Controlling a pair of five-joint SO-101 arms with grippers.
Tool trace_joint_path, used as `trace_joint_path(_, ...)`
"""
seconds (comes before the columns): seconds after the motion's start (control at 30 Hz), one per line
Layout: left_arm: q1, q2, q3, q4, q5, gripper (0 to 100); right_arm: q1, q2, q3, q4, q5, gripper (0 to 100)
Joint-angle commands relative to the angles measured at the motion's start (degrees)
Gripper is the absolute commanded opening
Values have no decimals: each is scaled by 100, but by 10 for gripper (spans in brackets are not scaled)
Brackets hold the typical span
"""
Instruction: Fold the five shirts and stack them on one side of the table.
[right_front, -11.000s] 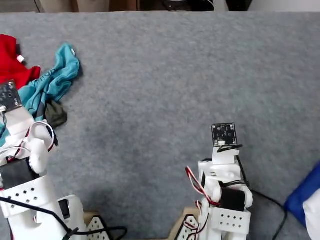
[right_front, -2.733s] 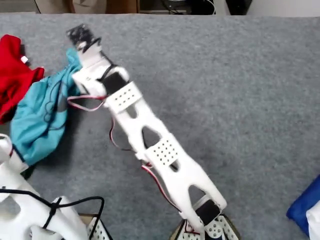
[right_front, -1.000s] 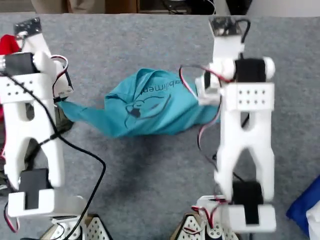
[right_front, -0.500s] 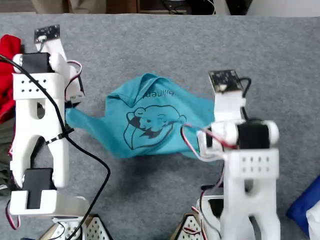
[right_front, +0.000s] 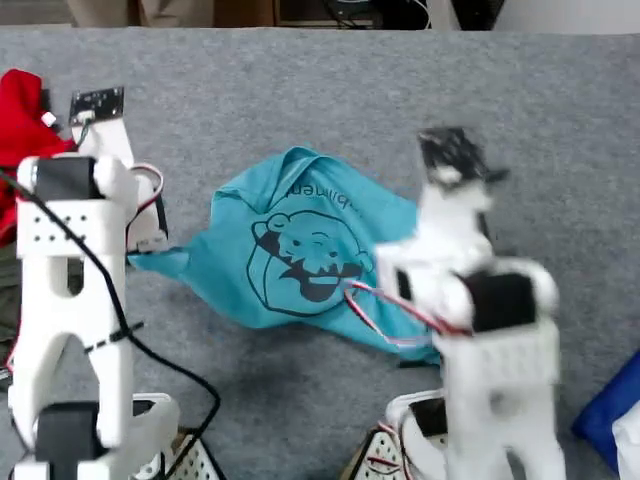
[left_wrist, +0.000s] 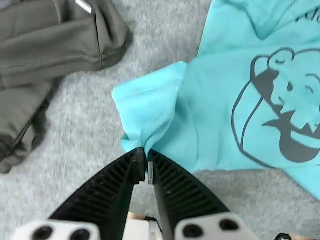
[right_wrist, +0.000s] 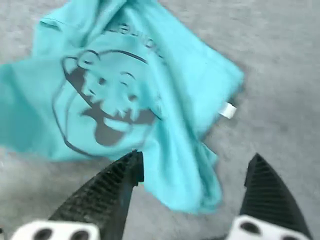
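At centre of the high view, teal shirt (right_front: 300, 250): lies print-up and rumpled on the table (right_front: 520, 110), long axis running left to right. Pinched at its left corner by the clenched left claw (left_wrist: 145, 161), at mid-left. Hovered over at its lower right hem by the released right claw (right_wrist: 195, 162), spread wide, gripping nothing. Likely needs that hem grasped next, nearer the right arm. Red shirt (right_front: 25, 110) at upper left; dark shirt (left_wrist: 45, 45) near the pinched corner.

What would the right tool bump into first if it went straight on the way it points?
Most likely the teal shirt: the right tool, open wide, points down at its crumpled edge, with the grey table beneath. Depth is hard to judge.
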Motion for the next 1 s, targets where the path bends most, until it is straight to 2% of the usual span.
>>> trace_joint_path(0.0, 0, -488, 352, 62, -44, 19, -541, 1341, -400, -1125, -229, 310)
trace_joint_path(0.1, 0, -681, 563, 62, -44, 19, -875, 2695, -936, -1758, -255, 310)
trace_joint_path(0.23, 0, -760, 668, 62, -44, 19, -1130, 4488, -2229, -1925, -404, 310)
trace_joint_path(0.53, 0, -760, 668, 62, -9, 19, -1393, 8022, -5525, -1758, -413, 308)
trace_joint_path(0.83, 0, -760, 668, 62, -9, 19, -1859, 10114, -8356, -835, -404, 302)
trace_joint_path(0.97, 0, -760, 607, 62, -9, 19, -1859, 10853, -9411, -510, -378, 173)
